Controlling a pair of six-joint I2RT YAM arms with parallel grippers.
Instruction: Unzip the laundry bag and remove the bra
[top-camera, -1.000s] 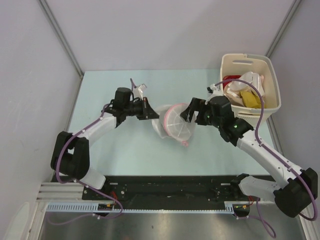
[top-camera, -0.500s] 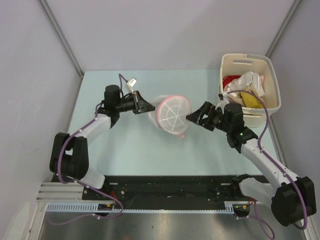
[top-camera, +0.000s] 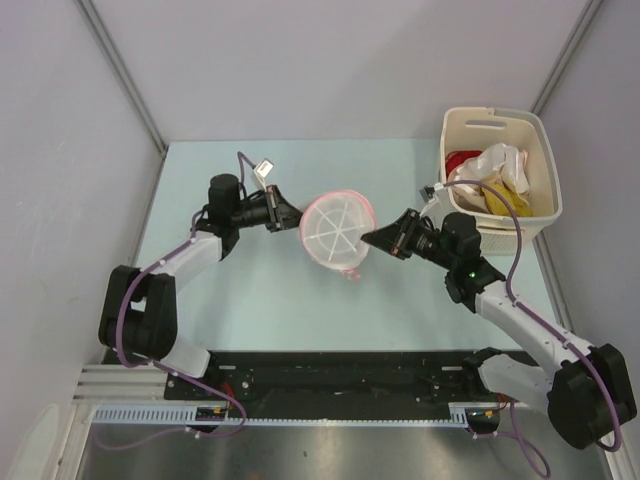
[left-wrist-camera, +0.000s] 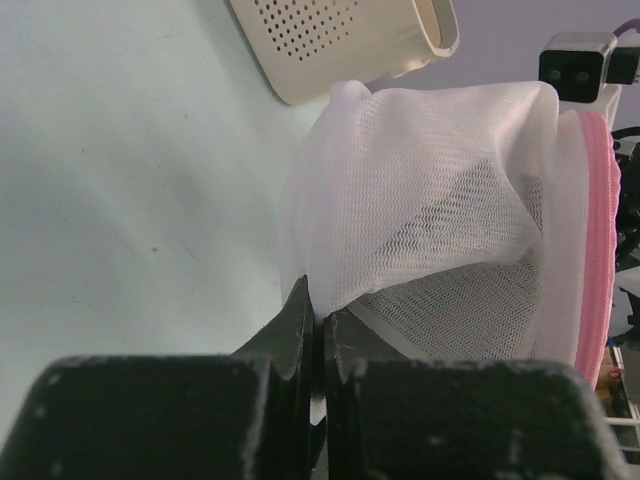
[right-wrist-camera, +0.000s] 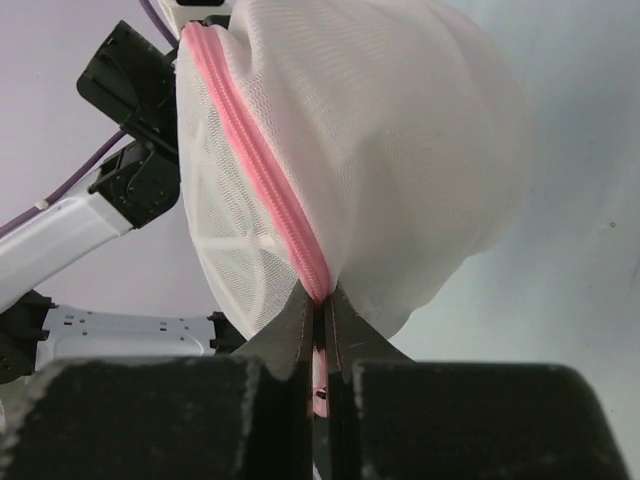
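We hold the laundry bag (top-camera: 336, 232) between our two arms over the middle of the desk (top-camera: 250, 300), its round face turned up toward the overhead camera. Our left claw (left-wrist-camera: 318, 330) is pinched shut on a fold of white mesh at the bag's far side. Our right claw (right-wrist-camera: 320, 312) is closed tight on the pink zipper trim (right-wrist-camera: 262, 190) at the rim's right side, though we cannot make out the pull tab itself. The zipper looks shut along the stretch we can see. We see no sign of the bra and judge it is inside. So we are at the start of unzipping. Next, the left claw must let go of the mesh while the right keeps its hold on the rim without slipping off.
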